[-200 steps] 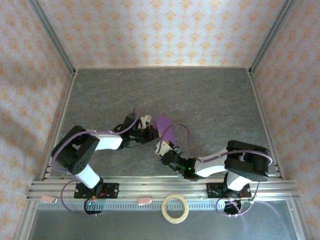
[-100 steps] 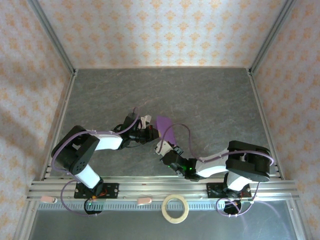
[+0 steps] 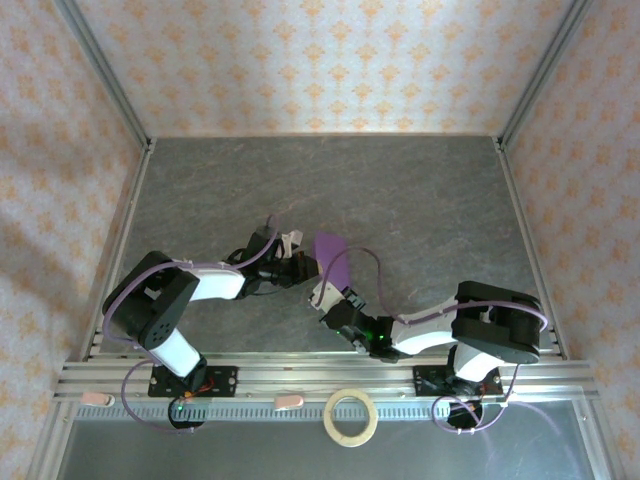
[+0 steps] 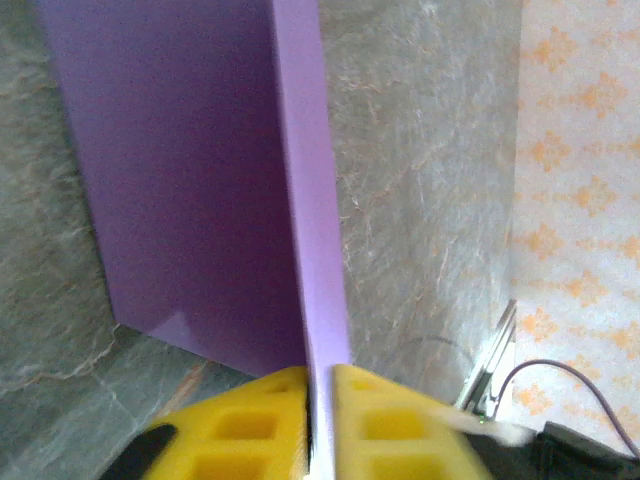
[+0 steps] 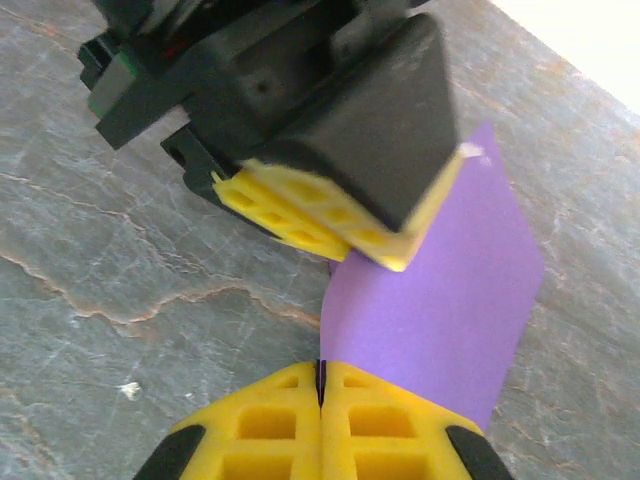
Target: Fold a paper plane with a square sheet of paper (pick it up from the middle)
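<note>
The purple sheet of paper (image 3: 333,262) sits close to the middle of the grey stone-patterned table (image 3: 420,200). It is partly folded, a slanted strip running from about 11 o'clock down to 5 o'clock in the top view. From the left wrist, one flap stands edge-on as a pale purple band, and a broad darker face spreads off toward 9 o'clock.

The left gripper (image 3: 306,266) meets the sheet from its 9 o'clock side. In its own camera the yellow fingers (image 4: 250,420) stand close on either side of the pale band, with a thin dark slit beside it. Whether they pinch the paper or merely flank it I cannot tell.

The right gripper (image 3: 327,289) comes at the sheet from 6 o'clock. Its yellow fingers (image 5: 270,420) are pressed flat together, leaving only a hairline seam. The paper's near corner runs straight down into that seam, so it is nipped there. Just above, at 12 o'clock in that view, the other gripper's black body and yellow pads (seen from below) hang against the sheet's upper left edge.

Both arms reach inward from their bases at the near edge. A tan tape ring (image 3: 351,417) lies on the front ledge at 6 o'clock, between the two bases and well apart from the paper.
</note>
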